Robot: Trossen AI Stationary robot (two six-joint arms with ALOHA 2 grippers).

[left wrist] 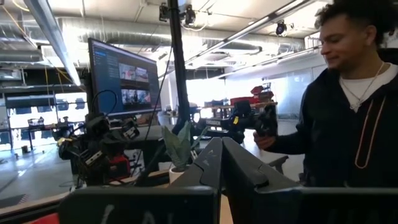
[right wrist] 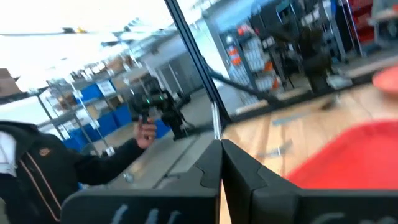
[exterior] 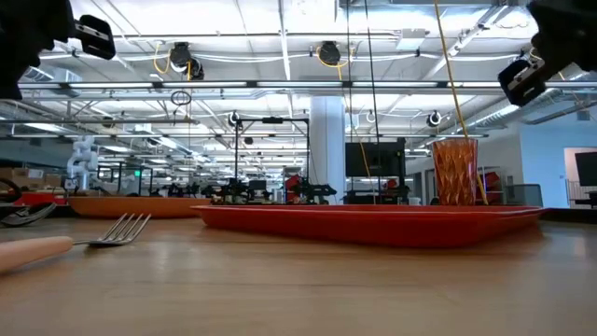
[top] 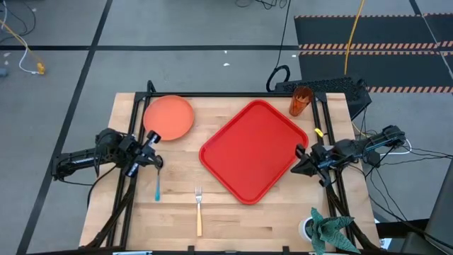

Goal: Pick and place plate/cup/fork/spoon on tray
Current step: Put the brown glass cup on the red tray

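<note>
- In the low view the plate [exterior: 140, 207] is seen only edge-on as a thin orange band at the left, and the fork [exterior: 89, 241] is cut off by the left edge — only its tines and part of the handle are shown.
- The spoon [top: 157, 185] is partly covered at its upper end by the left gripper [top: 156, 160] in the high view, so its bowl cannot be made out there; only the thin light-blue handle is seen.
- The cup [top: 300, 100] is beside the dark frame at the upper right of the table [top: 248, 219] in the high view; in the low view it is seen as a ribbed amber tumbler, upright beyond the tray [top: 253, 150].
- The tray — red, rectangular, round-cornered, turned at an angle — is placed at the centre of the high view, with nothing lying on it.
- The plate is set flat at the upper left of the table, apart from the tray; the fork is laid at lower centre, tines toward the top of the frame.
- The left gripper is held between plate and spoon; its jaws are seen pressed together in the left wrist view.
- The right gripper [top: 300, 159] is held at the tray's right edge, jaws likewise closed on nothing.
- A person [left wrist: 348, 112] in dark clothing is seen in the left wrist view.
</note>
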